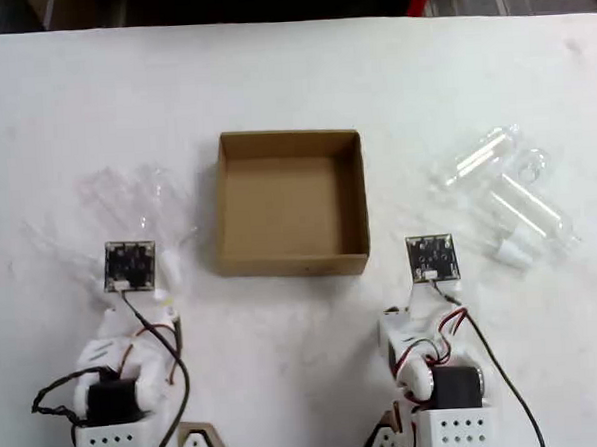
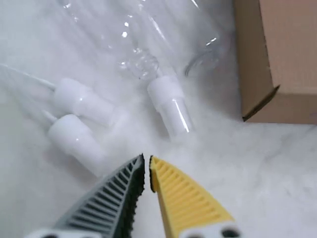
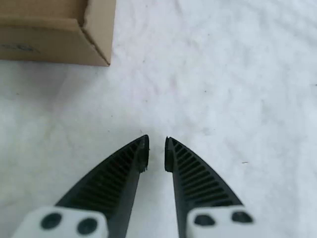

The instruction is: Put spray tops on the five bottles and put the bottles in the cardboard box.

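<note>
We log cardboard box [image 1: 293,264] at mid-tabletop [image 1: 291,74], open side up. Left hand [image 2: 147,162] pinched shut, tips all but touching, gripping nothing. It sits just short of three white spray tops [image 2: 75,97] (loose, lying on their sides). Clear bottles [image 2: 143,44] lie beyond them, left of box. Right hand [image 3: 156,148] nearly closed too, thin gap at tips, nothing between, over tabletop near box corner. Right-side bottles [image 1: 526,210] lie flat right of box, apart from it.
</note>
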